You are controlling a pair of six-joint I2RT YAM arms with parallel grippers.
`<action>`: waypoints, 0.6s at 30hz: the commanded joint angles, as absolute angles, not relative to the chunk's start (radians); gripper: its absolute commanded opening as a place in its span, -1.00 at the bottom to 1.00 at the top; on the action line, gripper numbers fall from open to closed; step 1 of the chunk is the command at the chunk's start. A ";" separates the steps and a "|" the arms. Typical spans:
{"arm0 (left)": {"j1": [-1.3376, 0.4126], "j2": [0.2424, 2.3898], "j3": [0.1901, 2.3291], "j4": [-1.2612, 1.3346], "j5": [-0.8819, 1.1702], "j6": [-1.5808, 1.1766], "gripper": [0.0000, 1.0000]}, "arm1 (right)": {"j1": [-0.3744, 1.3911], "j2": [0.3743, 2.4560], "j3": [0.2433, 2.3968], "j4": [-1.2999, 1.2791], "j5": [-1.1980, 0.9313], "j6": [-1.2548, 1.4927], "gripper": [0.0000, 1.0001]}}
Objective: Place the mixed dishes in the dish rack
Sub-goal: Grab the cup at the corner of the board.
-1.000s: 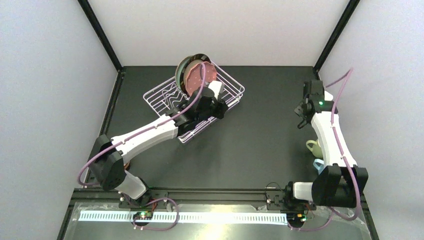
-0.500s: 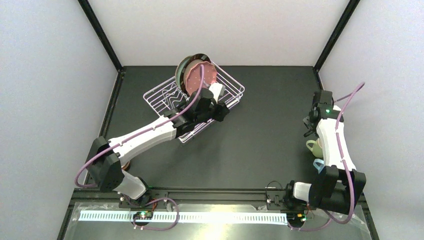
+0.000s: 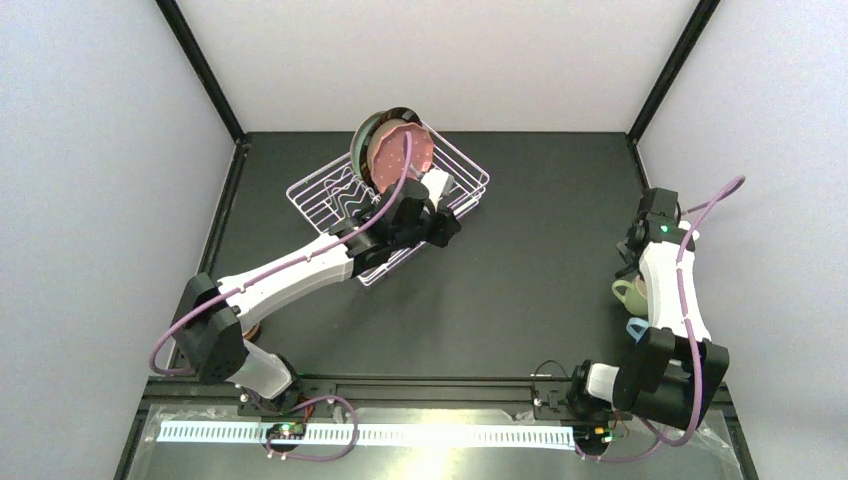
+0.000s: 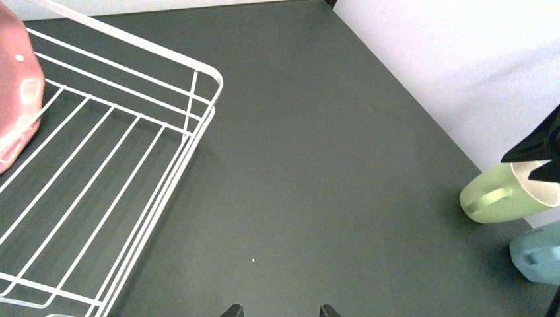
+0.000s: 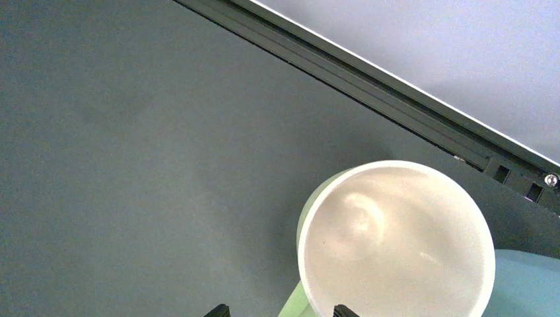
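Note:
The white wire dish rack (image 3: 330, 190) sits at the back left of the table, and its corner shows in the left wrist view (image 4: 198, 99). A pink speckled plate (image 3: 400, 155) stands on edge in it, in front of a green dark-rimmed plate (image 3: 366, 133). The pink plate's edge also shows (image 4: 16, 86). My left gripper (image 3: 448, 218) hovers at the rack's right side, open and empty (image 4: 279, 312). A pale green mug (image 3: 626, 293) stands at the right edge, seen from above (image 5: 396, 244). My right gripper (image 3: 631, 266) hangs open over its rim (image 5: 280, 312). A light blue mug (image 3: 636, 328) stands just nearer.
The dark table is ringed by black frame posts and grey walls. The right wall and a metal rail (image 5: 396, 86) run close behind the mugs. Both mugs (image 4: 502, 198) (image 4: 538, 254) stand tight against the right edge.
The right arm has swung back toward the near right and now sits above the pale green mug. The left arm has barely shifted by the rack.

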State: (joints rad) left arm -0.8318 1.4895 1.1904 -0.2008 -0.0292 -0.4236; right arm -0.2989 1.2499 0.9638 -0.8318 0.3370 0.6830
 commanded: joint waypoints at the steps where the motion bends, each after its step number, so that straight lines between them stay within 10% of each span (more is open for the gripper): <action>1: -0.838 1.490 1.203 -0.230 -0.004 -0.404 0.29 | -0.321 1.278 0.976 -0.796 0.343 0.682 0.79; 18: -0.838 1.538 1.200 -0.202 0.047 -0.381 0.29 | -0.372 1.388 0.978 -0.730 0.333 0.663 0.79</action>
